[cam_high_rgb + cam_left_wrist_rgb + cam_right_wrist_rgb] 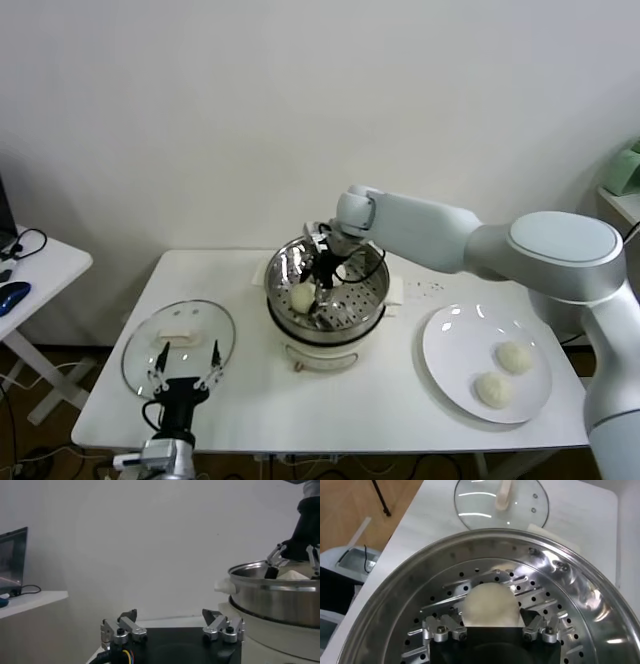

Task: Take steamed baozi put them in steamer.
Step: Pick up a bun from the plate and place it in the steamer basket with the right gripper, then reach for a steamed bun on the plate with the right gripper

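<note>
Nearest your head camera, the left tool (182, 366) is hovering at 7 o'clock above the bench (110, 400), its fingers standing spread with nothing between them, just beside the glass lid (178, 343) lying flat at 8 o'clock.

Item: steamer (327, 290), sitting at the centre of the bench on its white cooker base (315, 357). You are seeing one steamed baozi (303, 297) resting on the perforated floor, toward the 9 o'clock side of the basket.

Item: right tool (322, 284), reaching down into the steamer from the 3 o'clock side. In the right wrist view its fingers (440, 631) are standing wide apart on either side of that bun (490, 605); whether they are touching the dough, you cannot tell, but they are not squeezing it.

Item: white plate (440, 350) at 4 o'clock, well apart from the steamer, carrying two more steamed baozi (505, 373) lying near each other.
</note>
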### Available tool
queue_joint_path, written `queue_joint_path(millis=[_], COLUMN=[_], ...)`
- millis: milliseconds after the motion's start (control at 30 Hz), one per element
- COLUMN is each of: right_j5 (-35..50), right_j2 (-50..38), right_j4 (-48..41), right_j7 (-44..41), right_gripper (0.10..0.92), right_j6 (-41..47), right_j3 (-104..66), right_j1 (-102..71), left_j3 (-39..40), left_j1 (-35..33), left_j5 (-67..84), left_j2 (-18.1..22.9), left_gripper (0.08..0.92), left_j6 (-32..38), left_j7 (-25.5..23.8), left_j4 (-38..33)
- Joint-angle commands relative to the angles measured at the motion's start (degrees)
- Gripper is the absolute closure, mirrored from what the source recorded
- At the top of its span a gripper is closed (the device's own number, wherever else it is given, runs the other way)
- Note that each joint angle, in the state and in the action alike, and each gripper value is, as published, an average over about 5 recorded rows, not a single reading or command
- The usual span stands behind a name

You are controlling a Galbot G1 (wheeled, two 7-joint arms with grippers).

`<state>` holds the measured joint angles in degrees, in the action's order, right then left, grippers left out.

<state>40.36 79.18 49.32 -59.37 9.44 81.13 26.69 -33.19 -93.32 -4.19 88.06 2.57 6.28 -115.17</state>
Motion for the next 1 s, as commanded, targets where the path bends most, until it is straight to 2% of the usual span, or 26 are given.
queue_joint_path(millis=[33,267,533,800,1000], right_j5=[-0.4,-0.5,-1.7,-11.9,-22.5], right_j2=[-0.2,-5.7,-22.7,-41.6,-53.2], right_j4=[0.3,6.2,20.6,30.5,34.5], right_j7=[-0.1,-1.9,-5.2,-9.0,-10.3], right_gripper=[0.203,0.203,0.203,0.203,0.203], right_j6=[-0.1,-0.4,-0.7,-3.3,-5.8], right_j3=[-0.2,1.2,2.7,2.8,-2.7], right_j1=[0.5,7.0,18.4,19.6,9.3], left_j3=[0.0,0.0,-0.2,-0.6,-0.9], left_j1=[-0.1,0.0,0.2,0.0,-0.4], left_j5=[0.0,0.1,0.6,1.4,1.2], left_j2=[0.0,0.0,-0.5,-0.9,-0.9], left_gripper=[0.177,0.177,0.177,0.177,0.177], left_j6=[0.0,0.0,-0.2,-0.5,-0.9], left_j7=[0.0,0.0,0.0,0.0,-0.1], left_j4=[0.0,-0.1,-0.3,-0.7,-0.9])
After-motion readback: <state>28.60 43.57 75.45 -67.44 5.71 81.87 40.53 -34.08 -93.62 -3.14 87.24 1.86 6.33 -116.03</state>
